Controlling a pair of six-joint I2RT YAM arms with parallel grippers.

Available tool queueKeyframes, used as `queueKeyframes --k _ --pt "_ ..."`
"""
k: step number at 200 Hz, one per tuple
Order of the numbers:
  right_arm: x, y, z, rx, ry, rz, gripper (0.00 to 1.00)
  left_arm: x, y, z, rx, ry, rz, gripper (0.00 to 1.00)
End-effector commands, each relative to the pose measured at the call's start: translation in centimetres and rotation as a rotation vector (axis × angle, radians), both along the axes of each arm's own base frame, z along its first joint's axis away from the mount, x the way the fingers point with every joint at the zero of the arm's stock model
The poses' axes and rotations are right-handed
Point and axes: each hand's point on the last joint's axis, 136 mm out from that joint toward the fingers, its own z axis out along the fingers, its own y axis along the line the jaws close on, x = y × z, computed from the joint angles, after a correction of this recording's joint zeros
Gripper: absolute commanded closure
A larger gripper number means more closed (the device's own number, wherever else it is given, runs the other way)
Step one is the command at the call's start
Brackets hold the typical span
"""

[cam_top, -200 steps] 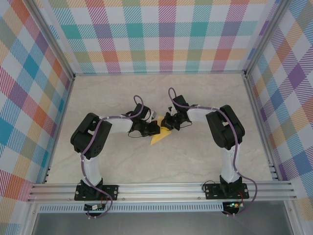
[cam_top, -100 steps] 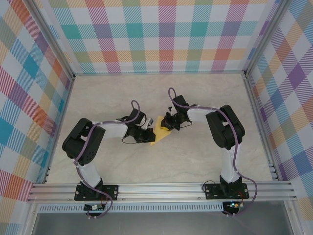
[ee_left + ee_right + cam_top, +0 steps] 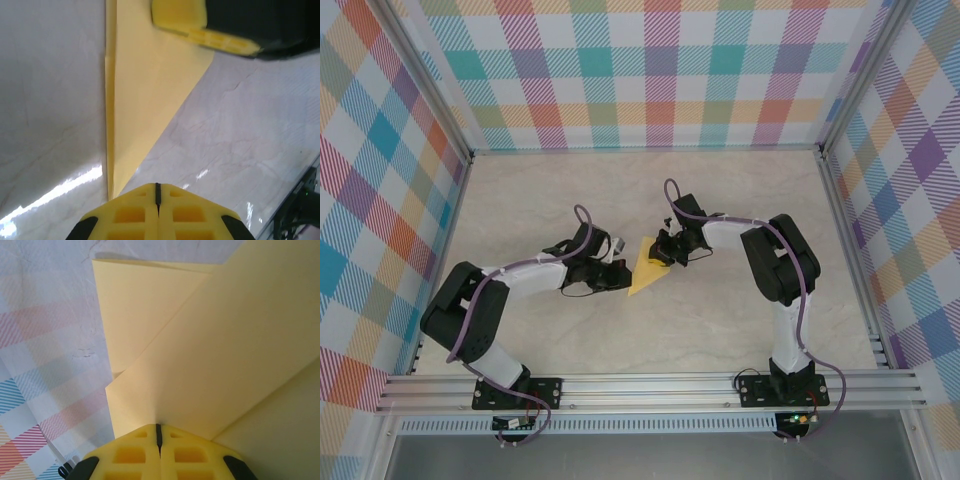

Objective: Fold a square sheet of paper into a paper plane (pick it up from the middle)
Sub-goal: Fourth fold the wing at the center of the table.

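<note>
Noted square sheet of paper (image 3: 646, 268), folded to a pointed wedge, flat on table (image 3: 740, 330). Just beside its tip: left gripper (image 3: 623, 281), fingers clenched, empty. On its far corner: right gripper (image 3: 664, 257), clenched.

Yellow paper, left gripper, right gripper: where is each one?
yellow paper (image 3: 645, 272), top view, middle of its face.
left gripper (image 3: 157, 186), left wrist view, between its shut fingertips.
right gripper (image 3: 158, 426), right wrist view, between its shut fingertips.

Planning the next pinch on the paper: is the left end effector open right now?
No, the left end effector is shut, its two yellow fingers pressed together with only a thin seam between them.
</note>
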Motion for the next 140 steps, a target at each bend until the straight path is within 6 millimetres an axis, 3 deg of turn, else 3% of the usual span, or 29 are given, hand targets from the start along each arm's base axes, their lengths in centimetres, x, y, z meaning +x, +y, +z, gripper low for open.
queueKeyframes --k 1,46,87,110,140 --pt "-2.2 -3.9 -7.6 -0.245 0.110 -0.046 0.97 2.3 -0.3 -0.5 -0.006 -0.017 0.072 1.00" --pt "-2.0 -3.7 -7.4 -0.241 0.107 -0.042 0.97 1.9 -1.3 -2.3 -0.040 0.048 0.041 1.00" --pt "-1.6 -3.3 -6.7 -0.221 0.091 -0.040 0.97 0.6 -0.6 -3.4 -0.004 0.087 0.019 1.00" --pt "-0.8 -2.2 -4.6 -0.156 0.040 -0.019 0.96 -0.3 0.5 -4.8 0.062 0.118 0.018 1.00" --pt "-0.9 -0.4 -0.3 -0.043 -0.045 0.003 0.95 -0.7 1.1 -5.6 0.095 0.130 0.024 1.00"
